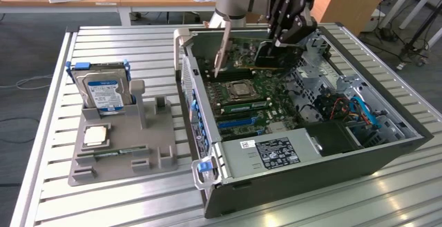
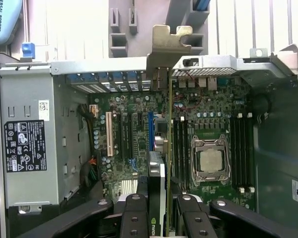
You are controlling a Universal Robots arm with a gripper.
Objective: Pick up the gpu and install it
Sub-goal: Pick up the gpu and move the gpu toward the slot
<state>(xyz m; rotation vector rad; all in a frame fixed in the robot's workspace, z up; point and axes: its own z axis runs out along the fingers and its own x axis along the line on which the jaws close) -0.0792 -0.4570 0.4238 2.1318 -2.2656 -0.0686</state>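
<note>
Black jointed fingers (image 2: 134, 213) of the pincer (image 2: 161, 206) clamp the gpu (image 2: 157, 173), a thin dark card held on edge. Its silvery bent bracket (image 2: 168, 42) is near the rear wall of the open-sided case (image 2: 89, 67). The card hangs over the green motherboard (image 2: 124, 139), beside the square processor socket (image 2: 210, 161). In the exterior view, a grey moulded holder (image 1: 124, 134) sits at nine o'clock from the case on the slatted metal bench (image 1: 103, 41).

The gripper (image 2: 159, 199) hides one end of the gpu (image 2: 159, 83), and print on the power supply label (image 2: 24, 145) is too small to read.
</note>
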